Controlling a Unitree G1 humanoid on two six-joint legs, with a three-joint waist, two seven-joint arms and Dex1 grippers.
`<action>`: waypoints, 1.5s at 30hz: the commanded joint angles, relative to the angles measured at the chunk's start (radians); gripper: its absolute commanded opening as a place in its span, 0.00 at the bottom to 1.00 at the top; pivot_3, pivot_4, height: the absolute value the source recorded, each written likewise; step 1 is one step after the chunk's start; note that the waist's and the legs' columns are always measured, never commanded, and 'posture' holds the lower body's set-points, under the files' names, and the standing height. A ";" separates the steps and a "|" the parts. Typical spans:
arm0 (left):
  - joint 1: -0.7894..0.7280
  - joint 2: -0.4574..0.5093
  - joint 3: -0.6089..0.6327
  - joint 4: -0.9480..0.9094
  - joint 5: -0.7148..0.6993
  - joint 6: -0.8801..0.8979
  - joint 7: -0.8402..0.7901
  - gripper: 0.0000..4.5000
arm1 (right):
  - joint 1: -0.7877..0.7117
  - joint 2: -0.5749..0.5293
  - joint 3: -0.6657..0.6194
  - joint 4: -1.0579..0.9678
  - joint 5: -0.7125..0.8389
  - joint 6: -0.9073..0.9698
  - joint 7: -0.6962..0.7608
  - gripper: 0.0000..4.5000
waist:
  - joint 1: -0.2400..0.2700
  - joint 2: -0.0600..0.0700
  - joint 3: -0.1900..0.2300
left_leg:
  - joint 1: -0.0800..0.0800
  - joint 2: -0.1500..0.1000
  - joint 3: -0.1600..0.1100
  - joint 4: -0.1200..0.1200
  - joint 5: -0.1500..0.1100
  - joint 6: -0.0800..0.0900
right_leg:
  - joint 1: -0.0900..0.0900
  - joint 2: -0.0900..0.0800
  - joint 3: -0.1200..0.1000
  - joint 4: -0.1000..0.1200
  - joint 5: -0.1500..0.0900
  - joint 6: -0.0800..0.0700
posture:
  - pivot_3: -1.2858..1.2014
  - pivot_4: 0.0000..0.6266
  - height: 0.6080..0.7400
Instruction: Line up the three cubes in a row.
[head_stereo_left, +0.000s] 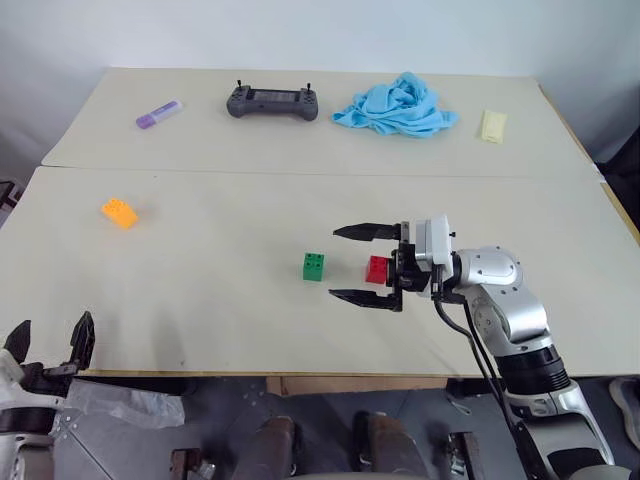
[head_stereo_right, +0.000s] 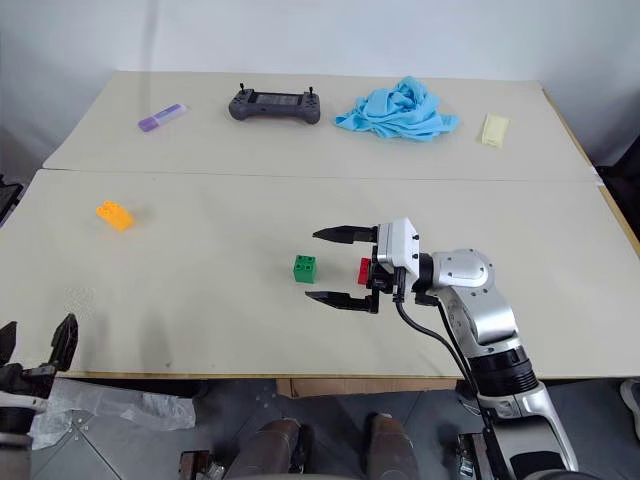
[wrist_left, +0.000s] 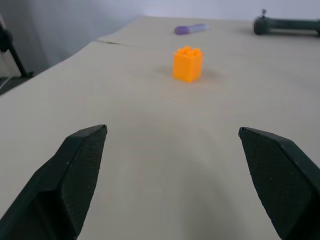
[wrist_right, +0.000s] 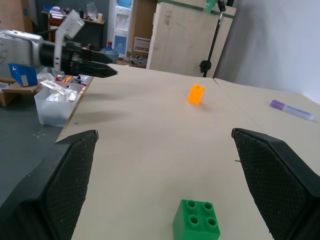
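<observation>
Three studded cubes lie on the pale table. The orange-yellow cube (head_stereo_left: 119, 212) sits far left, the green cube (head_stereo_left: 314, 266) near the middle, and the red cube (head_stereo_left: 377, 270) just right of it. My right gripper (head_stereo_left: 337, 263) points left and is open. The red cube lies on the table below its raised fingers, touching neither, and the green cube sits just beyond the fingertips (wrist_right: 196, 227). My left gripper (head_stereo_left: 52, 328) is open and empty at the table's front left edge. It faces the orange-yellow cube (wrist_left: 187, 64), which stands well ahead of it.
Along the back of the table lie a purple tube (head_stereo_left: 158, 114), a dark handheld controller (head_stereo_left: 272, 101), a crumpled blue cloth (head_stereo_left: 395, 108) and a pale yellow flat piece (head_stereo_left: 493, 126). A seam (head_stereo_left: 300, 172) crosses the table behind the cubes.
</observation>
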 joint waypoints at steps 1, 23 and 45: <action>-0.125 0.086 -0.085 -0.012 0.034 0.069 0.055 0.99 | -0.006 0.007 -0.014 -0.015 0.016 -0.014 0.003 1.00 | -0.002 -0.001 -0.001 | 0.000 0.000 0.000 0.000 0.000 0.000 | 0.000 0.000 0.000 0.001 0.000 0.000 | 0.52 0.24 1.00; -0.873 0.091 -0.197 0.642 0.262 0.205 0.701 0.99 | 0.044 -0.013 -0.031 -0.066 -0.020 -0.022 -0.063 1.00 | -0.023 -0.003 -0.002 | -0.003 -0.003 0.003 0.002 0.001 -0.002 | -0.009 0.002 -0.012 0.014 0.000 0.000 | 0.52 0.24 1.00; -1.122 0.173 -0.282 1.045 0.366 0.101 0.879 0.79 | 0.082 -0.023 -0.036 -0.091 -0.027 -0.014 -0.109 1.00 | -0.021 -0.003 -0.002 | -0.003 -0.004 0.004 0.002 0.001 -0.002 | -0.009 0.001 -0.014 0.015 0.000 0.000 | 0.52 0.24 1.00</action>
